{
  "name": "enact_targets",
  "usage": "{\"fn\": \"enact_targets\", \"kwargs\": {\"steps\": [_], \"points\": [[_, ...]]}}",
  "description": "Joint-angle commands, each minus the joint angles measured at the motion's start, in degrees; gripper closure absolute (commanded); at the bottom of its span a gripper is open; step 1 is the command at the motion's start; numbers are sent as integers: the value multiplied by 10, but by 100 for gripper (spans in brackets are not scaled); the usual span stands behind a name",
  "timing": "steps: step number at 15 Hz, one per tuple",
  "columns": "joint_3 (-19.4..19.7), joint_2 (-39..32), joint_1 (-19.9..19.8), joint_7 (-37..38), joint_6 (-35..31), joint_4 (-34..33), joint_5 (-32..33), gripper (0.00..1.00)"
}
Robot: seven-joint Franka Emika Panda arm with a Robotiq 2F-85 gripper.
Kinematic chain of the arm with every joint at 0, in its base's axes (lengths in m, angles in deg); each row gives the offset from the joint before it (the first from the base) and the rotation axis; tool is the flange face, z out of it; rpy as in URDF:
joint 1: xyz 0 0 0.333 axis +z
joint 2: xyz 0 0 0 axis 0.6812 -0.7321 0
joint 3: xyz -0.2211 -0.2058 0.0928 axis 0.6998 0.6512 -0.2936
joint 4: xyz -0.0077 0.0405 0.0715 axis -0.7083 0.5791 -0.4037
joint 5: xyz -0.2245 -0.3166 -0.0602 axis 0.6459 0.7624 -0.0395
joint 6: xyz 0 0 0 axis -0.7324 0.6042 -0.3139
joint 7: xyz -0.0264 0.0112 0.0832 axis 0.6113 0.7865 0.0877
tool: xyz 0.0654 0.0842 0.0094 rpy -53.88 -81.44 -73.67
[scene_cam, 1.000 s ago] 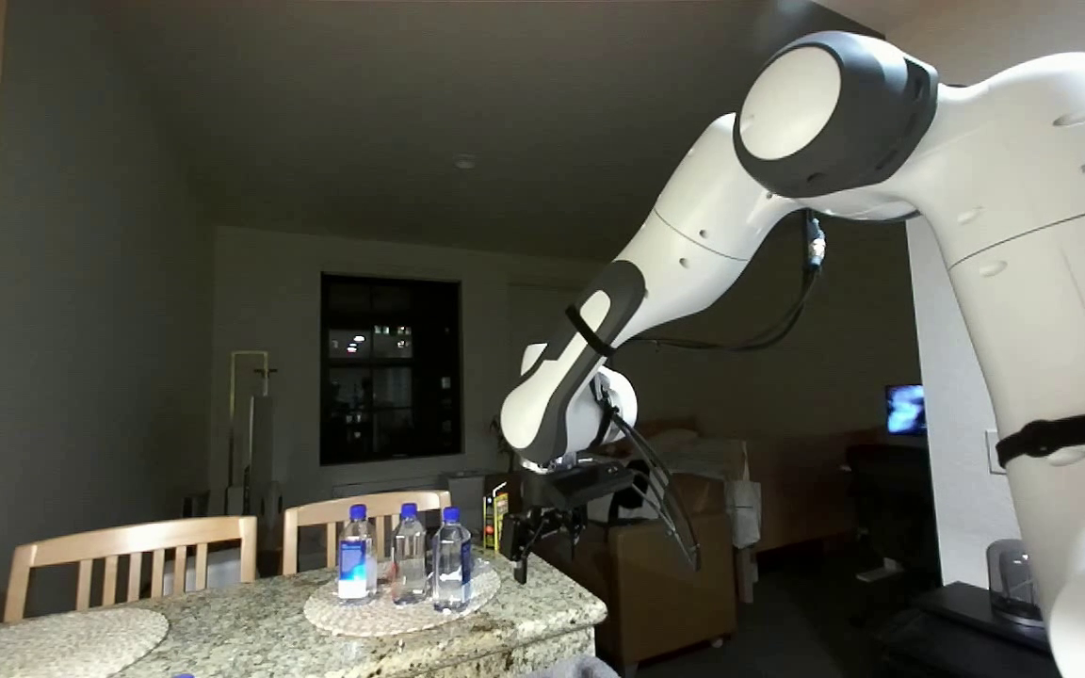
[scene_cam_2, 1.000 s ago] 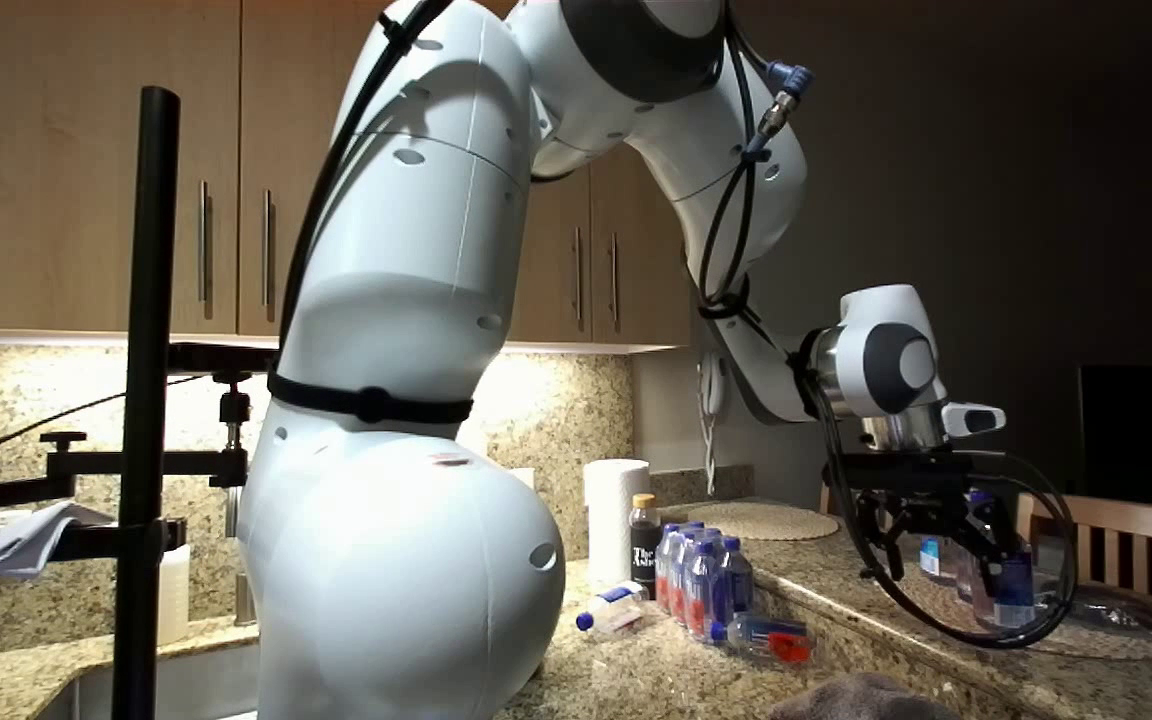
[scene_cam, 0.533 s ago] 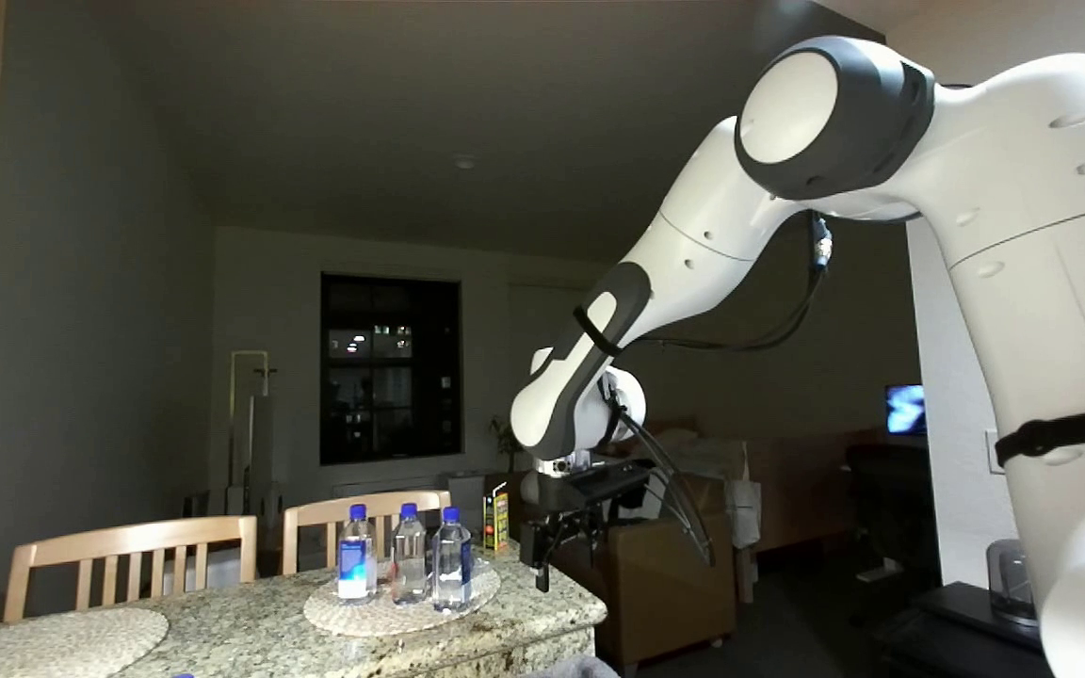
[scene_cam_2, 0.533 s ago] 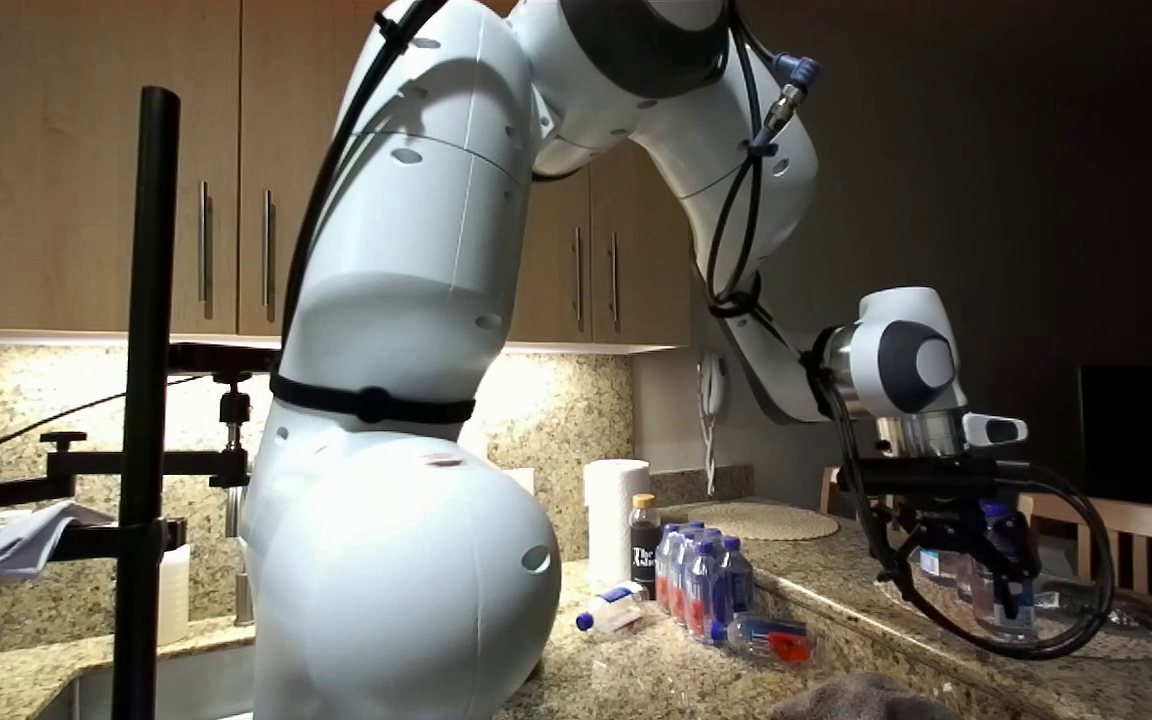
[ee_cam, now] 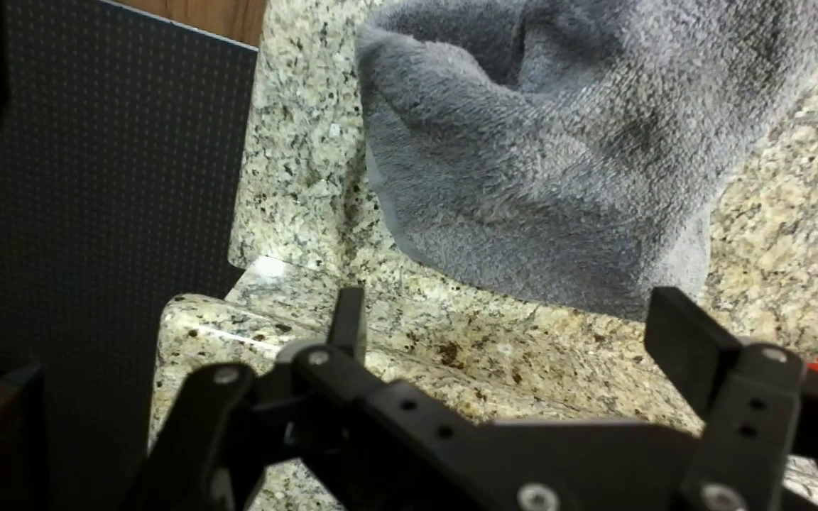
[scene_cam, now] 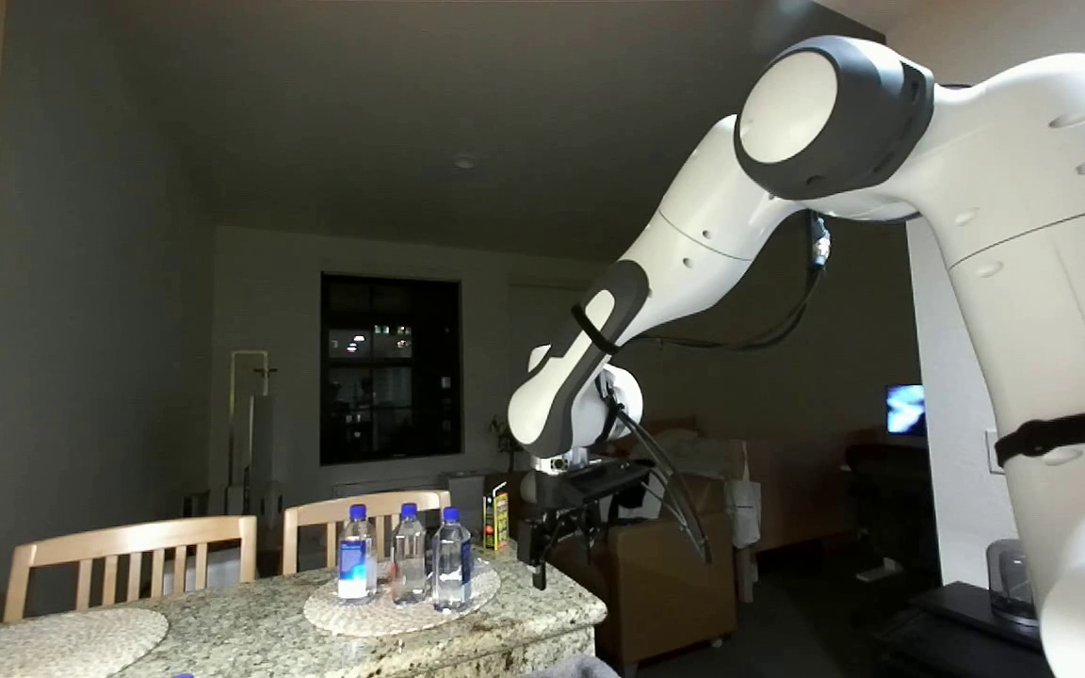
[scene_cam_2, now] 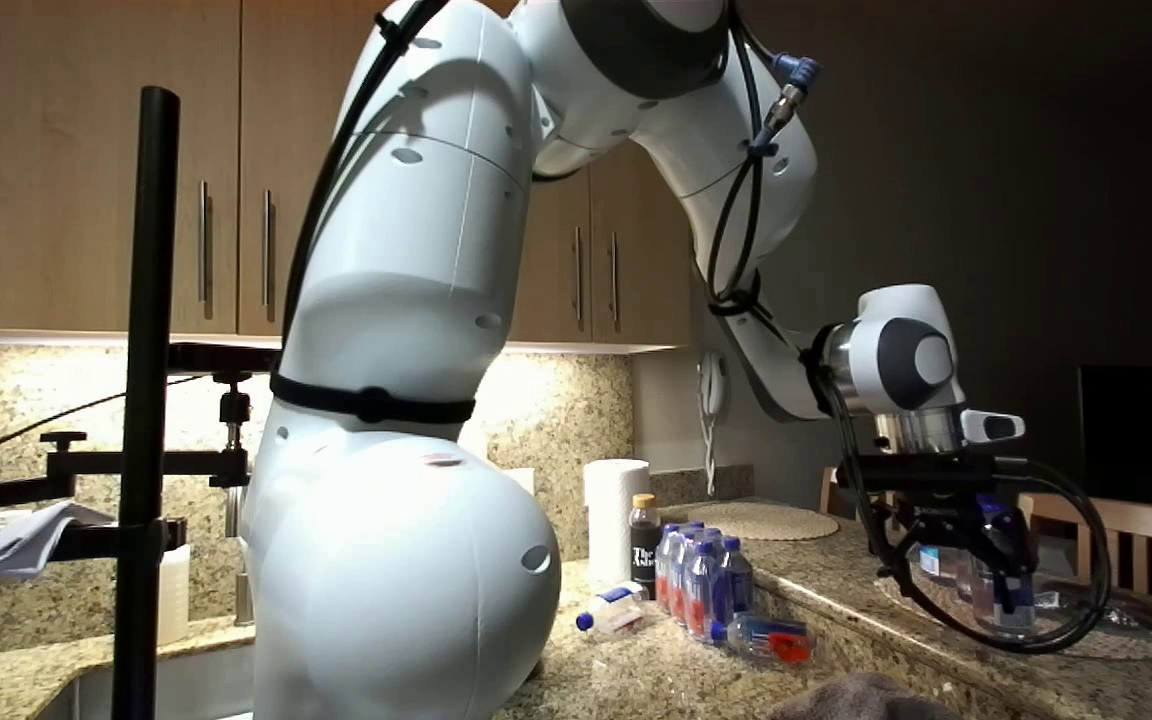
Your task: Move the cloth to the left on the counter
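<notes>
- Fluffy grey cloth, rumpled on the speckled stone table, near its edge.
- Black tool, jaws spread wide, above the table.
- Three upright bottles on a round mat.

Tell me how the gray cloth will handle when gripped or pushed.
The gray cloth will likely sag and drape when lifted, since it lies in soft, loose folds. Its fuzzy pile suggests it probably won't slip easily from a grip. Pushed along the counter, it may bunch up, given how rumpled it is.
</notes>
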Motion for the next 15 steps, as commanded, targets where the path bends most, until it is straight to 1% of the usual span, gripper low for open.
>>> {"fn": "enact_targets", "kwargs": {"steps": [1, 7, 11, 15], "points": [[-8, -8, 0, -8, 16, 5, 2, 0], [-28, -54, 6, -30, 48, 12, 1, 0], [-43, -93, 4, -59, 24, 14, -4, 0], [-51, -126, 12, -58, 22, 15, 6, 0]]}}
